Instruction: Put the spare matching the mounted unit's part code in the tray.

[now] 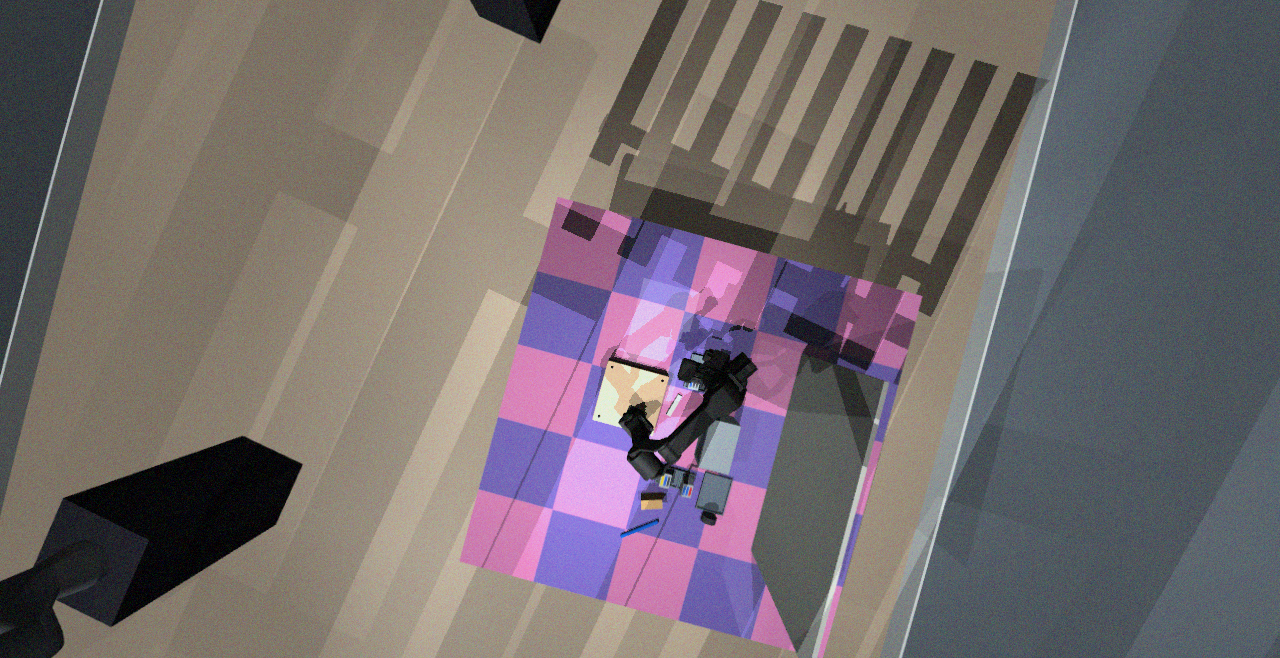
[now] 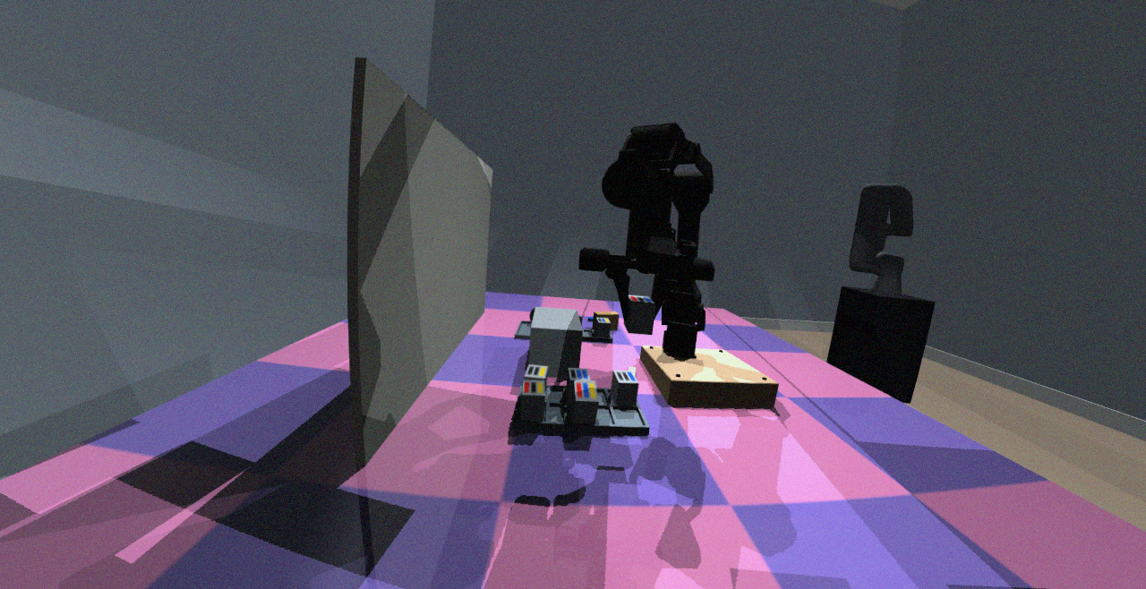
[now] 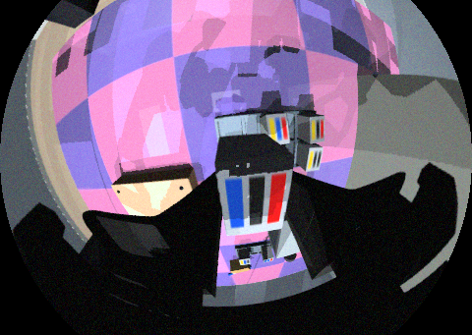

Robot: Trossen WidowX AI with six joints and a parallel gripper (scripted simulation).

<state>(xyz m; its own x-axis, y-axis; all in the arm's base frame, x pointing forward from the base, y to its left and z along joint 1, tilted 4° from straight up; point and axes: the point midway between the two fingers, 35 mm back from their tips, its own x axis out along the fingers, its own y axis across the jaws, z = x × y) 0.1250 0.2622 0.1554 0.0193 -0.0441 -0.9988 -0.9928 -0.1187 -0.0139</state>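
My gripper [image 2: 640,314] [image 3: 246,173] is shut on a spare block with blue, black and red stripes, held raised above the near rack [image 2: 620,429] [image 3: 231,125]. In the wrist view, other striped spares [image 3: 278,129] [image 3: 317,128] [image 3: 314,158] stand in that rack, beside an empty slot. A large grey box [image 1: 718,446] [image 2: 555,337] stands behind the rack. A flat grey tray [image 1: 713,493] [image 2: 523,329] lies beyond the box. Small striped units [image 1: 666,479] [image 1: 686,490] stand beside the tray. I cannot tell the mounted unit's back code from these views.
A wooden base plate [image 1: 631,394] [image 2: 721,369] [image 3: 152,195] lies beside the rack. A tall grey panel [image 1: 805,475] [image 2: 432,265] stands on the other side. A tan block [image 1: 651,501], a blue stick [image 1: 639,527] and a white strip [image 1: 674,404] lie on the checkered top.
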